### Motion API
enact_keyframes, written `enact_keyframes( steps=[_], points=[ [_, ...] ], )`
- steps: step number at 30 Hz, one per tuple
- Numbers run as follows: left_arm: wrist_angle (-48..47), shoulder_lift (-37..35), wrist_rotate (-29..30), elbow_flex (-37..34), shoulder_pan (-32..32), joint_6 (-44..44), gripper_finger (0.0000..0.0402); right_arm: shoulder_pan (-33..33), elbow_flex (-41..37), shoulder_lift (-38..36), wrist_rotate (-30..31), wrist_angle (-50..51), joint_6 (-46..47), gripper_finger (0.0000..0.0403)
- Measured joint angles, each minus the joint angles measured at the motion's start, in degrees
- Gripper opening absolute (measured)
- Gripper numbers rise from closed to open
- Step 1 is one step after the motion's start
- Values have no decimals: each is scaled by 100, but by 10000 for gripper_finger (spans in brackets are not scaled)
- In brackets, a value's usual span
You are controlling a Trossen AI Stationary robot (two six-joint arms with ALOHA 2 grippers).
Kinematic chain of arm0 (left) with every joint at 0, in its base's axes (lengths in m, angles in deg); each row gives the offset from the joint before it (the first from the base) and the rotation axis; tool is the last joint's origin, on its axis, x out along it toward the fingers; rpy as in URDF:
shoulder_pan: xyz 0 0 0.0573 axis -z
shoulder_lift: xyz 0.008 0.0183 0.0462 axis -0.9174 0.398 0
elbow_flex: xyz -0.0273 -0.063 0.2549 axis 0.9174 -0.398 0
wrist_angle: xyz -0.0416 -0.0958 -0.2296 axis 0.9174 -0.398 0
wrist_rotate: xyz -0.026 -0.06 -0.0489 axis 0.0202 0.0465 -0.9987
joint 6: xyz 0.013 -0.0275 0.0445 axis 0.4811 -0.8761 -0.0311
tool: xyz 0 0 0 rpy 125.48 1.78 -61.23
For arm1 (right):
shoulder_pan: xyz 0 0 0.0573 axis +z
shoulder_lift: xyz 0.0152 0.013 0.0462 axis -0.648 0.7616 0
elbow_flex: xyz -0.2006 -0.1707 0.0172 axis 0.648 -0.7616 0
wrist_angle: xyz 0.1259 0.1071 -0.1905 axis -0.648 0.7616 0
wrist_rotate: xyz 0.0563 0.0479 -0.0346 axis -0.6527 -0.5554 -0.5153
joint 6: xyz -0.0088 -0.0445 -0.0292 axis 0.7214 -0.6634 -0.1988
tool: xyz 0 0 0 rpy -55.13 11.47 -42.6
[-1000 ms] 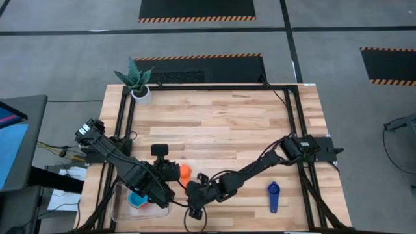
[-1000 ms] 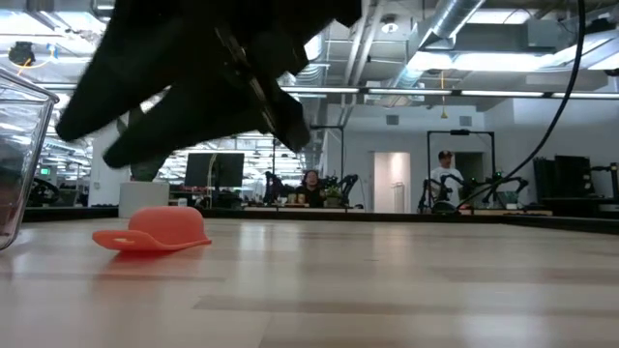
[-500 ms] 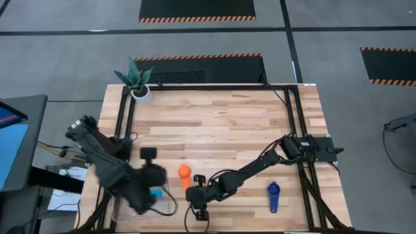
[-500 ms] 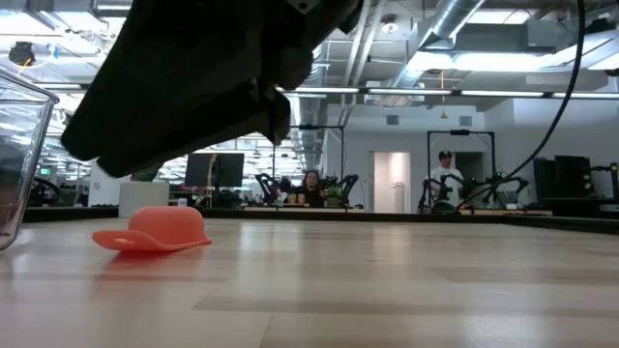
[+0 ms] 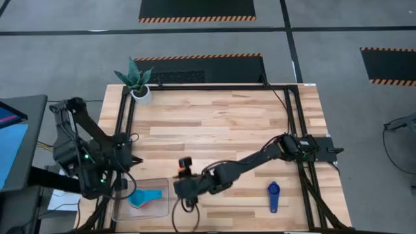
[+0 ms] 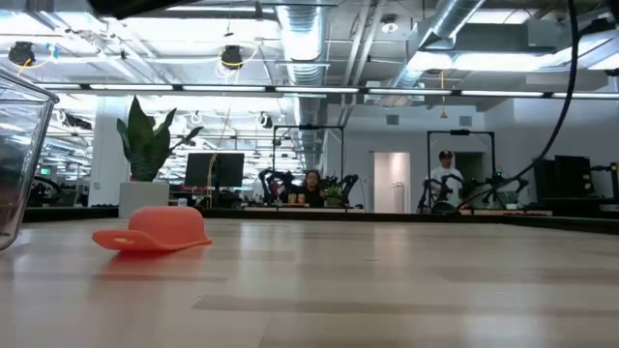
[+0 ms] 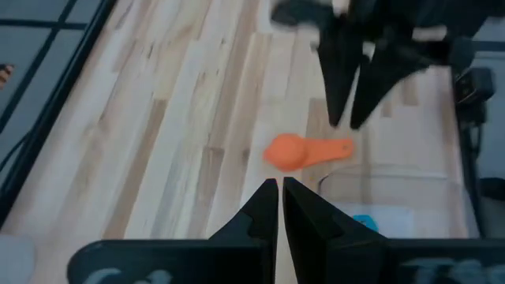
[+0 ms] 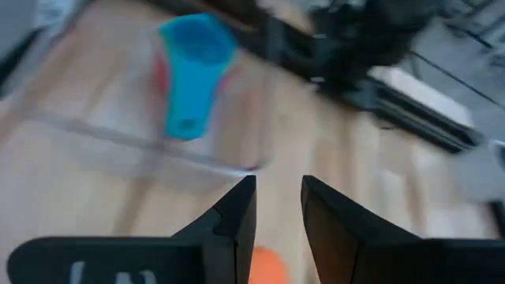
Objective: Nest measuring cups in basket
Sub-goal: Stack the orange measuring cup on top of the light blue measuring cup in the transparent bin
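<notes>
An orange-red measuring cup (image 6: pixel 155 230) lies upside down, rim on the table, beside the clear basket (image 5: pixel 159 208). In the left wrist view the cup (image 7: pixel 304 151) has its handle pointing at the basket (image 7: pixel 410 185). My right gripper (image 5: pixel 178 186) hangs open above it, fingers (image 7: pixel 341 87) slanting toward the table's left and touching nothing; the cup (image 8: pixel 268 270) shows between its fingertips (image 8: pixel 278 207). A light blue cup (image 5: pixel 144 196) lies in the basket (image 8: pixel 118 134). A dark blue cup (image 5: pixel 273 195) rests on the table to the right. My left gripper (image 7: pixel 278 197) is shut, back at the table's left edge (image 5: pixel 130 160).
A white pot with a green plant (image 5: pixel 138 88) stands at the far left corner. Black frame rails (image 5: pixel 127 123) run along the table's left and right sides. Bare wood stretches across the table's middle and far half. People sit in the room beyond (image 6: pixel 311 186).
My left arm has pulled away from over the basket, up and toward the table's left edge, and has left the low view; the light blue cup stays lying in the basket. My right gripper has moved toward the table's left, over the orange-red cup, which has not moved.
</notes>
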Motion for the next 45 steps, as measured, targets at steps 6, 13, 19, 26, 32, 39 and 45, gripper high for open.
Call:
enact_keyframes(
  steps=[6, 13, 19, 26, 32, 39, 45],
  points=[
    [3, -334, -31, -842, 45, -551, 11, -280, 238, 3, 243, 143, 34, 127],
    [9, -345, -320, -1076, 45, -575, 11, -496, 477, 28, 56, 470, 406, 127],
    [7, -345, -339, -1076, 45, -303, 11, -473, 824, 0, -327, -191, 424, 127],
    [9, -345, -297, -1076, 45, -412, 11, -381, 900, 690, -134, -257, 385, 127],
    [3, -345, -364, -1076, 45, -541, 11, -1, 1529, 1359, 356, 998, -295, 127],
    [5, -345, -367, -1074, 45, -697, 11, 422, 1497, 1502, 1288, 1265, -742, 127],
    [5, -345, -367, -1074, 45, -740, 11, 592, 1507, 1568, 1288, 1332, 103, 127]
  ],
)
